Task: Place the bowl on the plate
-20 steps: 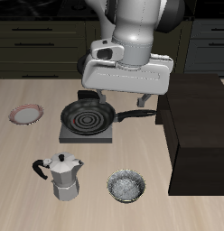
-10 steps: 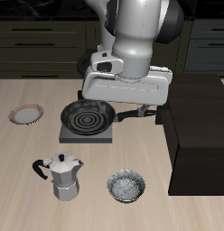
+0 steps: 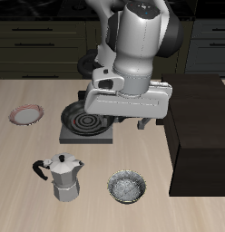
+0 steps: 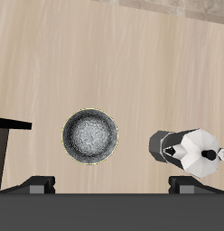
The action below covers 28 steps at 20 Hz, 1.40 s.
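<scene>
The bowl [image 3: 127, 188], small, silvery-grey and speckled inside, stands on the wooden table near its front edge. In the wrist view the bowl [image 4: 89, 136] lies between my spread fingers and well below them. The plate [image 3: 26, 114], pink-rimmed with a white centre, sits at the left side of the table, level with the frying pan. My gripper [image 3: 129, 125] hangs open and empty above the table, farther back than the bowl and high over it. In the wrist view the gripper [image 4: 112, 183] shows only its two dark fingertips [image 4: 40, 183], set wide apart.
A black frying pan [image 3: 83, 118] rests on a grey square burner [image 3: 80, 136], partly hidden behind my hand. A silver moka pot [image 3: 63, 177] stands close beside the bowl; the moka pot [image 4: 188, 150] also shows in the wrist view. A tall dark block [image 3: 200, 127] borders the table.
The arm has come down and forward toward the table's front edge, so the hand now covers more of the frying pan. The objects on the table have not moved.
</scene>
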Motion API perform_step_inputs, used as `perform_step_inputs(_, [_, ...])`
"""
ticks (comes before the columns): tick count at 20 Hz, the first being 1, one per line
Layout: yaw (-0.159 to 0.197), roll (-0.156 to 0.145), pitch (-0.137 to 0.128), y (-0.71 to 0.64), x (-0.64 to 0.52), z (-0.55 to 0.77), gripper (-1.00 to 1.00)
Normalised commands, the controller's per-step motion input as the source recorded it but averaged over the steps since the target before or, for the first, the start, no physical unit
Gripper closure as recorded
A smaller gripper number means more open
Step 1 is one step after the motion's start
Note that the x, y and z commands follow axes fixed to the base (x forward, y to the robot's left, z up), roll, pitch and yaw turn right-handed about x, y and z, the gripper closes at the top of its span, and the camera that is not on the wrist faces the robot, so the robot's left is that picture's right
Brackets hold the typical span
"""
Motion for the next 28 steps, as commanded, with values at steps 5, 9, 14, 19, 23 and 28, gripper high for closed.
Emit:
perform_step_inputs(5, [0.002, -0.009, 0.017, -0.03, 0.08, -0.17, -1.00])
perform_step_inputs(9, [-0.019, 0.010, 0.015, 0.04, 0.05, -0.24, -1.00])
perform_step_inputs(14, [-0.017, 0.002, 0.029, 0.00, 0.06, -0.24, -1.00])
perform_step_inputs(19, [-0.001, -0.002, 0.017, 0.00, 0.03, -0.16, -1.00])
perform_step_inputs(23, [0.004, -0.014, 0.022, -0.08, 0.04, -0.26, -1.00])
perform_step_inputs(28, [-0.005, -0.012, 0.027, -0.07, 0.03, -0.23, -1.00])
